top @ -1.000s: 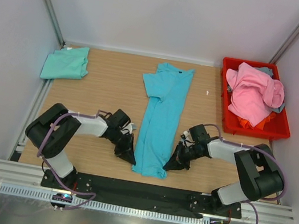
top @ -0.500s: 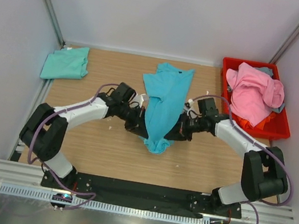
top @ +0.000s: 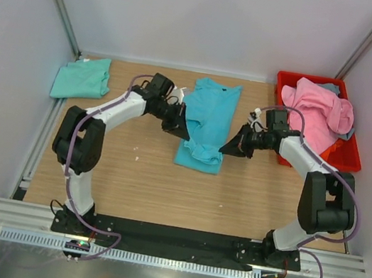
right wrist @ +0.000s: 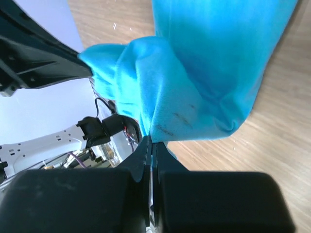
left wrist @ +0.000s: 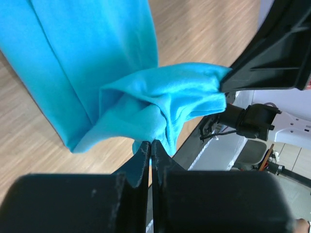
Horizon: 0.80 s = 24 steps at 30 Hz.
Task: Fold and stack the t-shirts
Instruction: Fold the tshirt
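Top view: within 1 second the left gripper [top: 178, 124] and right gripper [top: 232, 147] have moved far, doubling the turquoise shirt [top: 208, 118], mid-table, near hem over its middle. Left wrist: jaws pinched on bunched hem. Right wrist: jaws likewise clamped on hem.

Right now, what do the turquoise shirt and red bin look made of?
Turquoise shirt: soft matte knit cloth, probably cotton; it bunches and creases where pinched.
Red bin: rigid plastic, apparently slightly glossy; straight moulded rim, uniform colour.
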Each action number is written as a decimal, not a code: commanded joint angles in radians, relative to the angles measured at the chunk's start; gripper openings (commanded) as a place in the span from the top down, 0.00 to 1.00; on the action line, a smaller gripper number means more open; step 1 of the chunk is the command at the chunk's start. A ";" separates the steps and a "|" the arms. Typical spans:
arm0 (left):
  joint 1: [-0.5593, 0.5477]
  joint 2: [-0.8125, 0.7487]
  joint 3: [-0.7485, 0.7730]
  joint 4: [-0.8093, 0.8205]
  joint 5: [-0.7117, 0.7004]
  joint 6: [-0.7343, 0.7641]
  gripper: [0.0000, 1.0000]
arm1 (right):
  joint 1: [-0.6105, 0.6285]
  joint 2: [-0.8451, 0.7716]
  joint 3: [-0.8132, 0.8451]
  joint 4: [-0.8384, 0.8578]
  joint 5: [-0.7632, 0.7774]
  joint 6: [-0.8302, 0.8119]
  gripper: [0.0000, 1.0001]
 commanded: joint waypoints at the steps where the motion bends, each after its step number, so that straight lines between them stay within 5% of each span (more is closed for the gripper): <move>1: 0.006 0.052 0.059 -0.030 0.010 0.030 1.00 | -0.018 0.025 0.092 0.038 0.008 -0.044 0.98; 11: 0.045 0.144 0.148 0.051 -0.035 0.016 1.00 | -0.037 0.163 0.237 0.069 0.024 -0.052 0.98; 24: 0.071 0.359 0.443 0.025 -0.047 -0.001 1.00 | -0.041 0.326 0.409 0.046 0.051 -0.114 0.98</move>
